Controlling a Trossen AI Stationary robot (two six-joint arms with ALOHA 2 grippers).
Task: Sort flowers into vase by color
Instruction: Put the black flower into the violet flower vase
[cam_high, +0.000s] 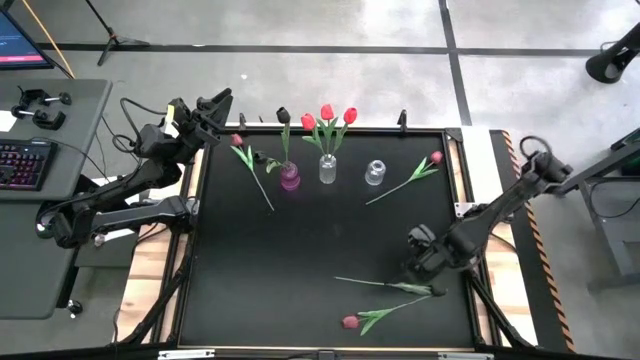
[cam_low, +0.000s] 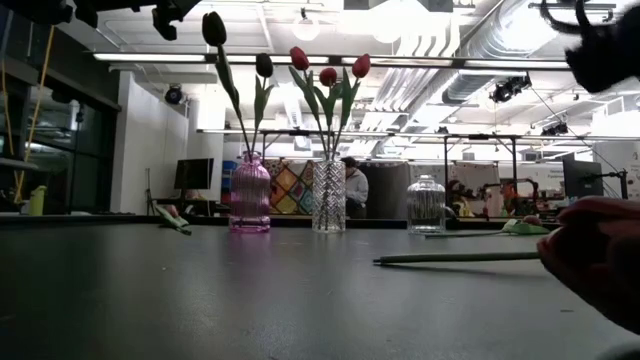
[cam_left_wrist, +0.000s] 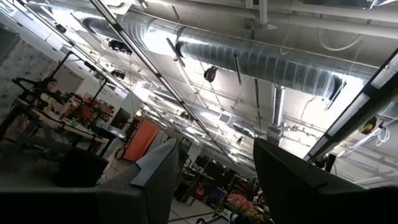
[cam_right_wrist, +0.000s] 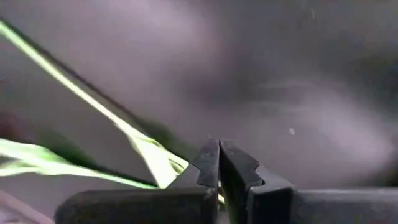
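Three vases stand in a row at the table's far side: a pink vase (cam_high: 290, 179) with dark tulips, a clear vase (cam_high: 328, 169) with red tulips (cam_high: 327, 113), and an empty clear vase (cam_high: 375, 173). Pink tulips lie flat at the far left (cam_high: 238, 141), the far right (cam_high: 434, 158) and the near edge (cam_high: 350, 322). Another flower (cam_high: 380, 285) lies near right, its dark head visible beside my right gripper (cam_high: 428, 280), which is shut low over it. My left gripper (cam_high: 215, 105) is open, raised beyond the far-left corner. My right gripper comes down at the leafy part of the flower's stem (cam_right_wrist: 163, 167) from above, slanting in from the table's right. The fingertips (cam_right_wrist: 208, 163) meet, and the green stem runs in under them, but they do not hold it. The stem (cam_low: 460, 257) lies level on the table.
The middle of the black table (cam_high: 320, 240) holds nothing between the vases and the near flowers. A desk with a keyboard (cam_high: 22, 163) stands left of the table. A wooden frame (cam_high: 150, 270) borders the table's left and right sides.
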